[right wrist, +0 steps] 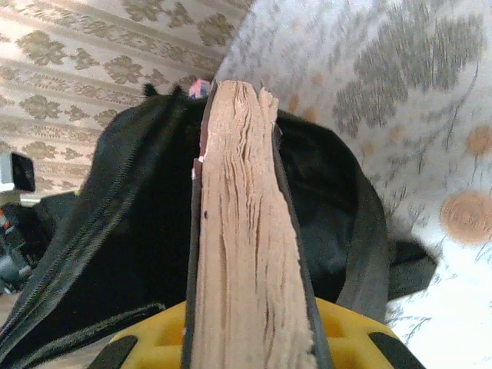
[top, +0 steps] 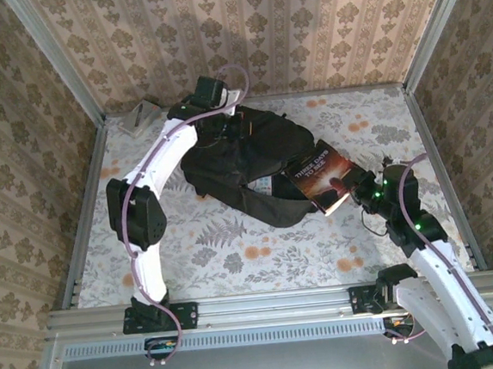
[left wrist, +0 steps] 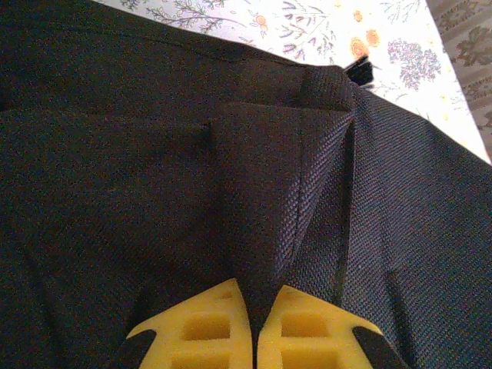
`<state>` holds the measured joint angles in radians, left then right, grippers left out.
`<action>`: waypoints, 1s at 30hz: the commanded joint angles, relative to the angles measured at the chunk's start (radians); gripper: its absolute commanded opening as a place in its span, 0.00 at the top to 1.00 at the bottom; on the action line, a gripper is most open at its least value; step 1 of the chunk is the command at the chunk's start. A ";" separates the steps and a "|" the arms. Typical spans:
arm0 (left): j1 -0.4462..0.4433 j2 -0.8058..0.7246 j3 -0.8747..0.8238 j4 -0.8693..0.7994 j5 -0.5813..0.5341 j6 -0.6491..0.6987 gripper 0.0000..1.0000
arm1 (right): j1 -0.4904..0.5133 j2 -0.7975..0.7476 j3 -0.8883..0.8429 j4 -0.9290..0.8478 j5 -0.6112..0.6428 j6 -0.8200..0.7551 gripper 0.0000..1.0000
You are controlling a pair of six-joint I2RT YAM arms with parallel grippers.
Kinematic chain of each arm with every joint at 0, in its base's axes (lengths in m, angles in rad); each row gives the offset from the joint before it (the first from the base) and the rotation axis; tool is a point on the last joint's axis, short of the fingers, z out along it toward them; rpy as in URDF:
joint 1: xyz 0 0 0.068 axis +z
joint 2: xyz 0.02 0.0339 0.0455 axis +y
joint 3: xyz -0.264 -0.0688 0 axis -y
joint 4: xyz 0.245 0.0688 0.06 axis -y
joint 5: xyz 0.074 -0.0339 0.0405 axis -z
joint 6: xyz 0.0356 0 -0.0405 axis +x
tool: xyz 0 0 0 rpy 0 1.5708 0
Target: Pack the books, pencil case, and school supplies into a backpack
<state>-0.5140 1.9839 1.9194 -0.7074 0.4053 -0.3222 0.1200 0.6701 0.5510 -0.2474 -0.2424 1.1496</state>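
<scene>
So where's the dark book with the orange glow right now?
In the overhead view the book is right of centre, clamped in the right tool, its far end at the open mouth of the black backpack.

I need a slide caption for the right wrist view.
Right gripper holds a paperback edge-on before the open black backpack.
</scene>
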 commanded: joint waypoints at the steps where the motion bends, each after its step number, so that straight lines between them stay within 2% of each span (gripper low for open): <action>1: 0.016 -0.111 -0.002 0.120 0.102 -0.068 1.00 | -0.035 0.021 -0.063 0.283 -0.225 0.220 1.00; 9: 0.033 -0.112 -0.038 0.166 0.207 -0.135 1.00 | -0.033 0.049 -0.100 0.476 -0.288 0.243 1.00; 15: 0.031 -0.128 -0.063 0.194 0.230 -0.160 1.00 | 0.051 0.172 -0.083 0.583 -0.282 0.243 1.00; 23: 0.025 -0.134 -0.066 0.208 0.294 -0.195 1.00 | 0.122 0.304 -0.034 0.695 -0.236 0.170 1.00; 30: 0.009 -0.143 -0.079 0.247 0.328 -0.231 1.00 | 0.218 0.468 0.048 0.727 -0.137 0.117 1.00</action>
<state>-0.4896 1.9526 1.8244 -0.6044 0.6163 -0.5091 0.3058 1.0985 0.5220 0.3614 -0.4183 1.3048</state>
